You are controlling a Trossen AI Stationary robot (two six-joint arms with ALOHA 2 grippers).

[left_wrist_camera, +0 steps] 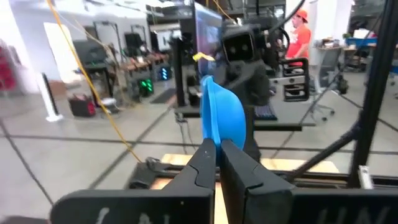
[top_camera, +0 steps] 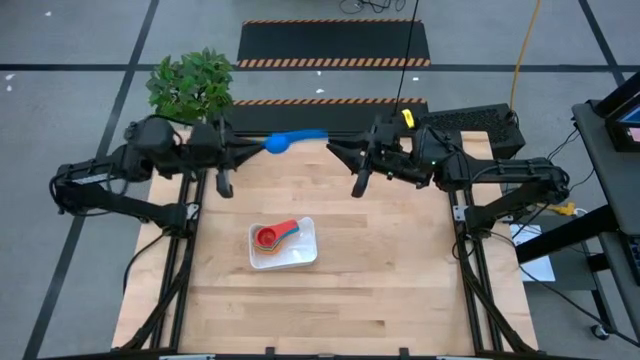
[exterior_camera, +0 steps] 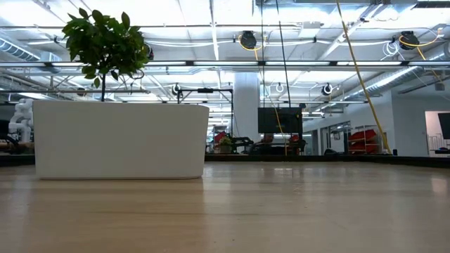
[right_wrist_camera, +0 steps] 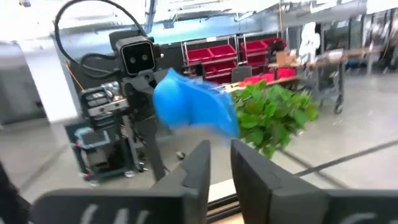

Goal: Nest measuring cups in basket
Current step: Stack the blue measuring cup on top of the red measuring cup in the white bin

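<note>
A light blue measuring cup [top_camera: 293,139] hangs in the air over the table's far edge, between my two grippers. My left gripper [top_camera: 262,148] is shut on its bowl end. The handle [top_camera: 318,133] points toward my right gripper [top_camera: 333,149], whose fingers [right_wrist_camera: 200,163] stand a little apart, with the blurred cup [right_wrist_camera: 189,102] just past their tips. The white basket [top_camera: 283,245] rests on the middle of the table. It holds a red cup [top_camera: 268,237] nested in an orange one [top_camera: 262,255]. My left gripper pinches the edge of the blue cup's bowl [left_wrist_camera: 214,138] between its two fingers. They come in level from the table's left side. The cup is lifted clear of the table, with the bowl standing past the fingertips and the handle pointing away toward the other arm.
A leafy plant [top_camera: 192,85] stands off the table's far left corner, close behind my left arm. A black keyboard [top_camera: 470,120] lies at the far right. The basket's white wall [exterior_camera: 119,138] shows in the low view, with bare wood in front of it.
</note>
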